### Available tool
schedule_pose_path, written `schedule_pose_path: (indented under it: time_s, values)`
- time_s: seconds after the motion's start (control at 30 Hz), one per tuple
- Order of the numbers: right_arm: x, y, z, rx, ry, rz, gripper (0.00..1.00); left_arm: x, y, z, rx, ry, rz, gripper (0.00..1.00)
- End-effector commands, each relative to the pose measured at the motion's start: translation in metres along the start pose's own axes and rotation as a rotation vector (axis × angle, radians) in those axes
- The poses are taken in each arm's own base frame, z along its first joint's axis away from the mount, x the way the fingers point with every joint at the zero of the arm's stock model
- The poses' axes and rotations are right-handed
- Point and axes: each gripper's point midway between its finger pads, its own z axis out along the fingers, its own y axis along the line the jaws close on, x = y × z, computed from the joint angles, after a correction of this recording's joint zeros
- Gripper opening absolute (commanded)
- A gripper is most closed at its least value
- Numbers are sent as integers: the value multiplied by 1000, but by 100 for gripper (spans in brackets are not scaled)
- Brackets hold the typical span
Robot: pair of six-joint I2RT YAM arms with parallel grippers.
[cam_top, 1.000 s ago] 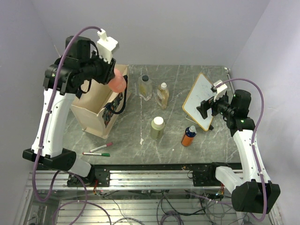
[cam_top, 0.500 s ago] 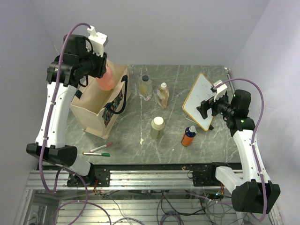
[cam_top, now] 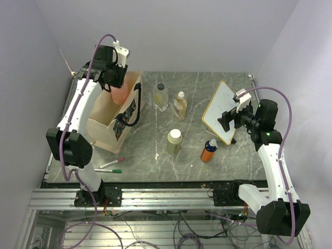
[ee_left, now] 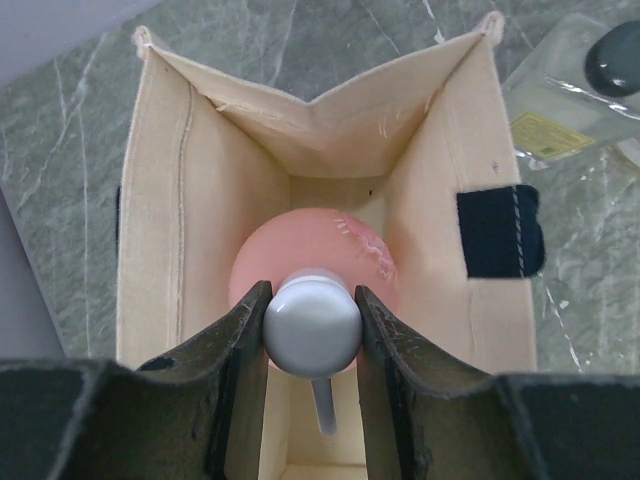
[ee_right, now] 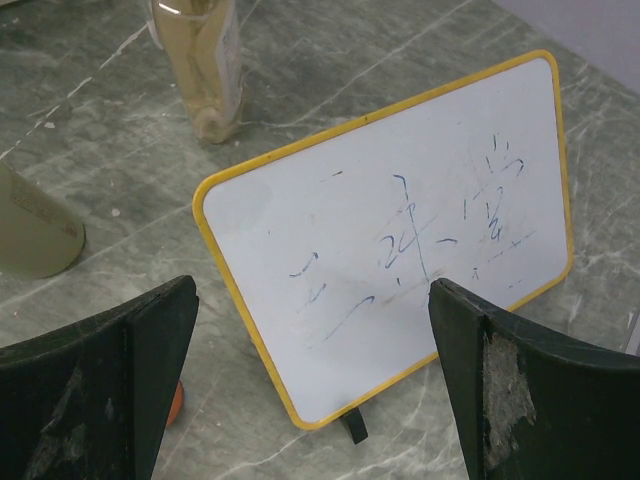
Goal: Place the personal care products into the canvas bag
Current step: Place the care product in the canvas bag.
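Note:
My left gripper [ee_left: 312,330] is shut on the white cap of the salmon-pink bottle [ee_left: 320,250]. The bottle hangs upright inside the open mouth of the canvas bag [ee_left: 170,220]. In the top view the same gripper [cam_top: 117,79] holds the pink bottle [cam_top: 120,94] at the bag's [cam_top: 104,124] back end. On the table stand the clear bottle [cam_top: 161,96], amber bottle [cam_top: 180,105], pale green bottle [cam_top: 174,141] and orange bottle [cam_top: 209,151]. My right gripper [cam_top: 226,120] [ee_right: 312,300] is open and holds nothing, facing the whiteboard.
A yellow-edged whiteboard [cam_top: 223,111] [ee_right: 400,230] stands propped at the right, just in front of the right gripper. A red marker [cam_top: 111,164] and a green marker [cam_top: 109,170] lie near the front edge, left of centre. A navy strap [cam_top: 136,109] droops over the bag's right side.
My left arm has brought the pink bottle down into the bag's mouth. The right arm has not moved.

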Motion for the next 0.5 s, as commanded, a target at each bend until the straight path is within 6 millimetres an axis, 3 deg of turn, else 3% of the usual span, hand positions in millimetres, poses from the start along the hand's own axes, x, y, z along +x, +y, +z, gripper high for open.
schedule_pose_path:
  time_s: [0.0, 0.2, 0.47]
  values:
    - [5, 2, 1, -2, 6, -11, 100, -48, 26, 6, -112, -195, 14, 7]
    - [6, 1, 1, 0, 9, -12, 100, -38, 39, 30, -169, -181, -12, 7]
    - [7, 2, 2, -3, 14, -15, 100, -13, 34, 56, -147, -146, -39, 7]
